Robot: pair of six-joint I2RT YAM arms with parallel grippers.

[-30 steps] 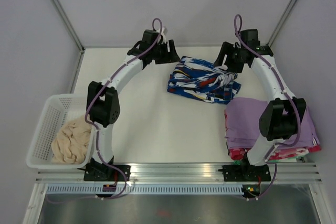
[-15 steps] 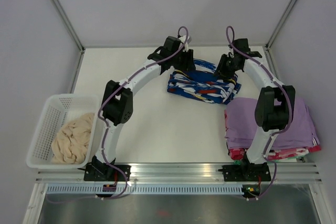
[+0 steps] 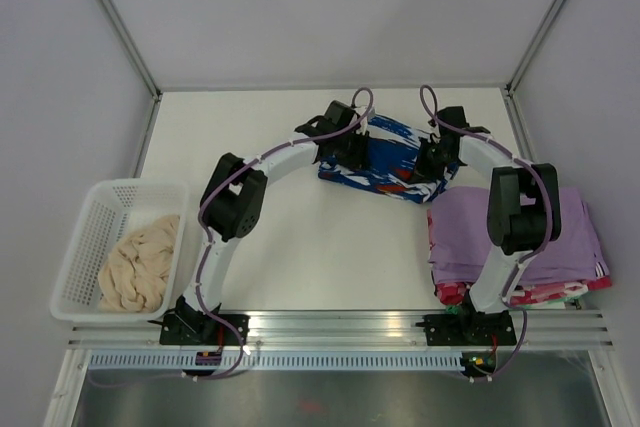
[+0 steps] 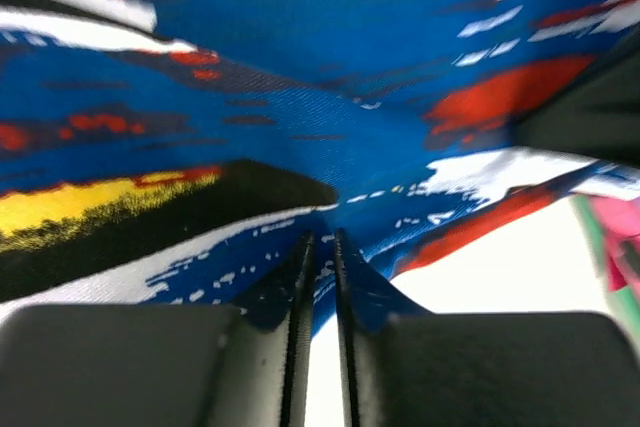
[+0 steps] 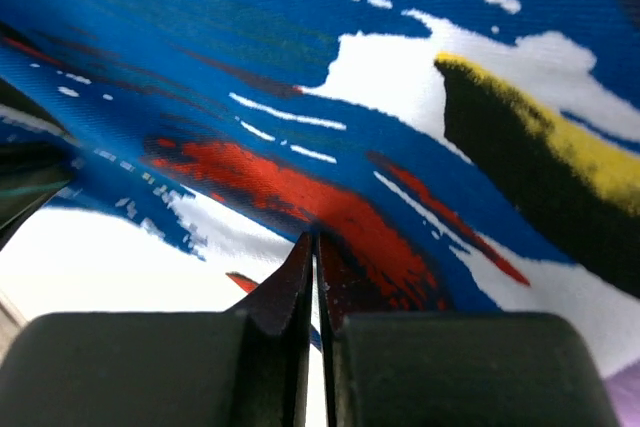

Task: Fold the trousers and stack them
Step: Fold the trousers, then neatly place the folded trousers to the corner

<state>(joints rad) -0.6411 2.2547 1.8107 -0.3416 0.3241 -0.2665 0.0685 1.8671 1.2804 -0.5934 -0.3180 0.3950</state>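
The trousers (image 3: 388, 155), a folded bundle in blue, white and black print with red and yellow flecks, lie at the back middle of the table. My left gripper (image 3: 351, 151) is at their left end. In the left wrist view its jaws are nearly together, with the trousers (image 4: 300, 117) lying smooth beneath the tips of the left gripper (image 4: 320, 239). At the right end my right gripper (image 3: 432, 159) stands low. In the right wrist view the trousers (image 5: 300, 77) fill the frame, and the right gripper (image 5: 315, 239) is shut on a red patch of the cloth.
A stack of folded lilac garments (image 3: 570, 237) lies at the right, just in front of the trousers' right end. A white basket (image 3: 88, 209) with a cream fluffy bundle (image 3: 138, 265) stands at the front left. Walls and metal posts enclose the table.
Both arms swung inward and down onto the ends of the trousers. Both grippers went from open to shut at the cloth, and the bundle has flattened out.
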